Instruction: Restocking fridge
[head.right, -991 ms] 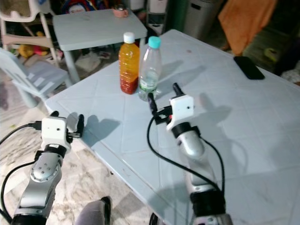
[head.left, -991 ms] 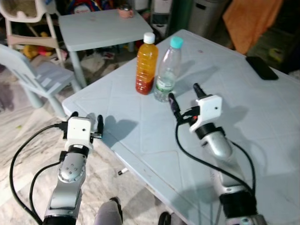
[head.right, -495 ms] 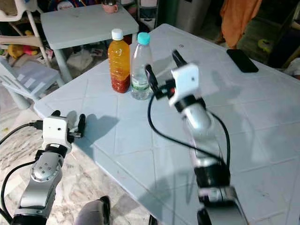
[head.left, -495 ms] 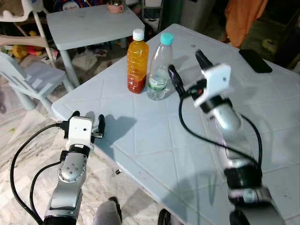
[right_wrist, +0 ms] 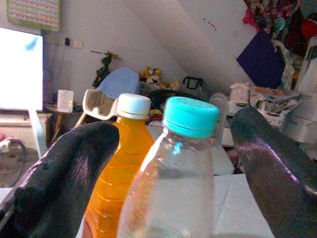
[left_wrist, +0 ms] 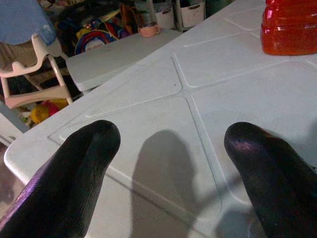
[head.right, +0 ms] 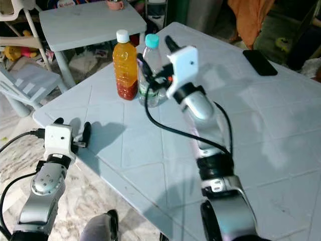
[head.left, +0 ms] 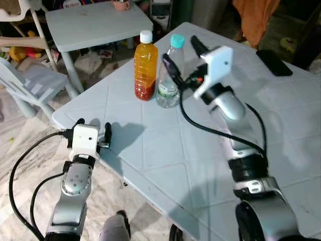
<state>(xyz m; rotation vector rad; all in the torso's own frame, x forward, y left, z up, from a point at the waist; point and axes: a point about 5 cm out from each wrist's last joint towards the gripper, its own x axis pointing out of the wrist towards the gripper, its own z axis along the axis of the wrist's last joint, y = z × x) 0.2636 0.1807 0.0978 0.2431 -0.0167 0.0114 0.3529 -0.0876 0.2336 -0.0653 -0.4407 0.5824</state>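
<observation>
now closer to the water bottle than a second ago: right gripper (head.left: 181,57) up off the pale table (head.left: 165,150) and reaching forward, fingers spread wide on either side of the water bottle (head.left: 169,72), not yet pressing on it. nearest, left gripper (head.left: 93,129) parked at the table's near corner, fingers apart with nothing between them, just above the tabletop, well short of the bottles. beyond that, water bottle standing upright near the table's far-left edge, teal cap on, clear body framed between the two black fingers (right_wrist: 64,168) in the right wrist view. just beside it, touching or nearly so, orange juice bottle (head.left: 144,65) with white cap, also upright, on the side away from the right arm. farther still, small grey side table (head.left: 95,22) past the corner, with a pink cup on it. off toward the table's far-right edge, a dark phone (head.left: 274,55).

judging by this: approach step nearly done, closing on the water bottle next. some risk of a finger nudging the juice bottle, given how close the two stand. fridge not visible, so restocking barely begun.
</observation>
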